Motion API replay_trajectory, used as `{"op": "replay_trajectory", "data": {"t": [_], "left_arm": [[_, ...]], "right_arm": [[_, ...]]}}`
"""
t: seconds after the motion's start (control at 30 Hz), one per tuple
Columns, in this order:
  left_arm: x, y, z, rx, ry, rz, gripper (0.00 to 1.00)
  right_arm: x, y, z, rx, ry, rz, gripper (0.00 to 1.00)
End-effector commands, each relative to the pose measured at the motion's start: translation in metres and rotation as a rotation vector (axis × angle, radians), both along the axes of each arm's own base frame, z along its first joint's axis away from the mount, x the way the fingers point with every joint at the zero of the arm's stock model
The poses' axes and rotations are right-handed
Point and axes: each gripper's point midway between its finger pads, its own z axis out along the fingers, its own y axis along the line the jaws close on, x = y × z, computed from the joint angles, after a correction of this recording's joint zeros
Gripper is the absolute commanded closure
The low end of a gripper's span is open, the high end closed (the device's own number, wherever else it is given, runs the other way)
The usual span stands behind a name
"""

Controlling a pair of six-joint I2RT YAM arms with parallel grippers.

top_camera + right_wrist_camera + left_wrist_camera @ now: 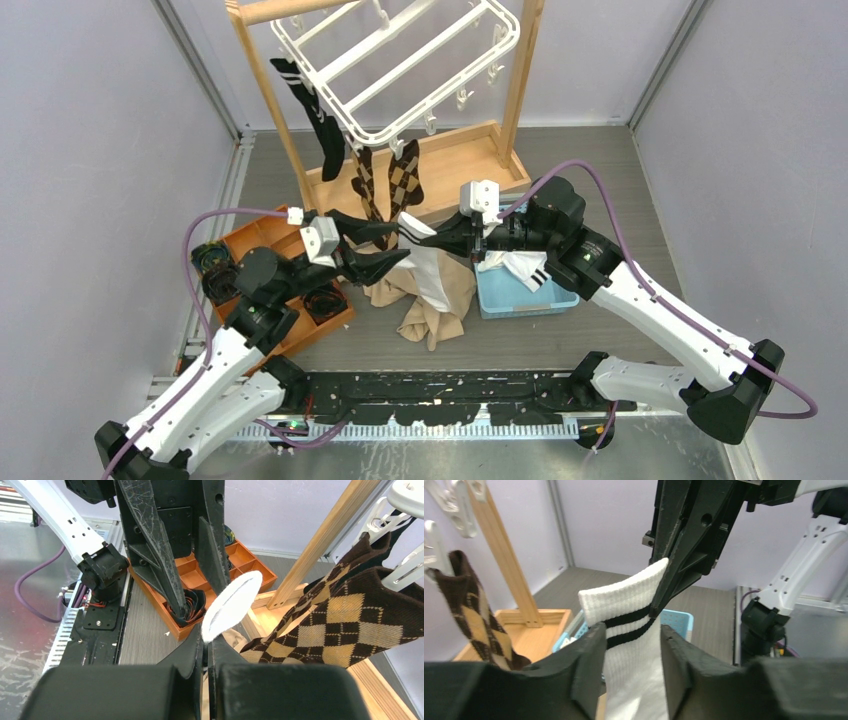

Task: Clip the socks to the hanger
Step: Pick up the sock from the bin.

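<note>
A white sock with two black bands (pixel 634 650) hangs between the arms, and my right gripper (pixel 206 642) is shut on its cuff (pixel 231 602). My left gripper (pixel 631 640) stands open around the same sock just below the bands, with a gap beside its right finger (pixel 679 665). Both grippers meet mid-table under the hanger (pixel 395 65), a white frame tilted on the stand. Clipped to its near rim hang a black striped sock (pixel 315 115) and two brown argyle socks (pixel 405 180).
The wooden stand (pixel 270 100) and its base tray (pixel 450 160) sit behind the grippers. An orange compartment tray (pixel 270 235) lies left, and a blue basket (pixel 520 295) with more socks lies right. A beige cloth (pixel 430 315) is heaped below the held sock.
</note>
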Motion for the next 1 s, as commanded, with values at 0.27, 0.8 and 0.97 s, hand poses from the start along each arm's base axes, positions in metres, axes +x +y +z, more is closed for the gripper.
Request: {"op": "replay_trajectory", "data": {"t": [0.27,0.8,0.97], "left_arm": [[-0.008,0.012,0.023,-0.037,-0.061,0.034,0.41],[-0.008,-0.006,0.032,-0.090,-0.047,-0.073,0.79],[-0.008,-0.005,0.032,-0.087,-0.053,-0.068,1.00]], "right_arm": [[-0.006,0.000,0.024,0.037,-0.077,0.035,0.99],[-0.003,0.002,0.022,0.029,-0.075,0.028,0.98],[0.000,0.000,0.021,0.027,-0.071,0.000,0.98]]}}
